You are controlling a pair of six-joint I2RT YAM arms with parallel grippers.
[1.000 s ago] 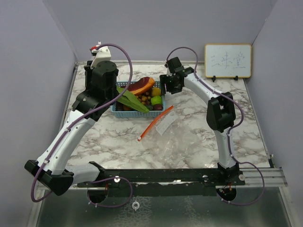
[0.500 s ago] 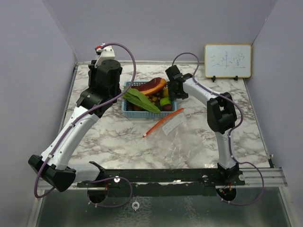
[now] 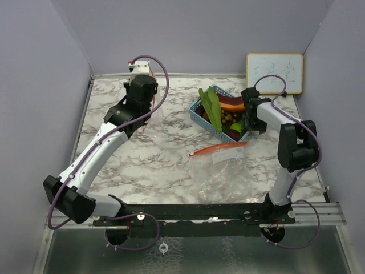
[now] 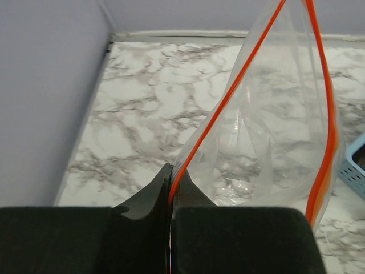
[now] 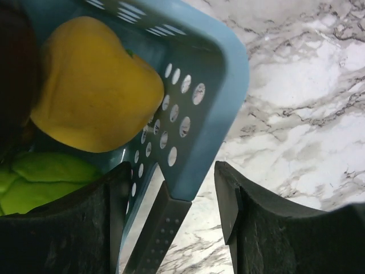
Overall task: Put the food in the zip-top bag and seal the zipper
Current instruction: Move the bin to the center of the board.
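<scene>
We see the food (image 3: 231, 118) all inside the basket (image 5: 222, 85). The long leafy veg (image 3: 212, 107) lies w/ its long axis far-to-near, far end over the basket's far rim. R gripper (image 5: 170, 188) has its jaws wide, straddling the basket wall beside the yellow fruit (image 5: 91, 85). L gripper (image 4: 171, 178), well left of the basket, is pinched tight on the zip-top bag's (image 4: 268, 131) orange zip edge. Vs 1 s ago, the basket has slid rightward & turned, and the veg has swung w/ it.
</scene>
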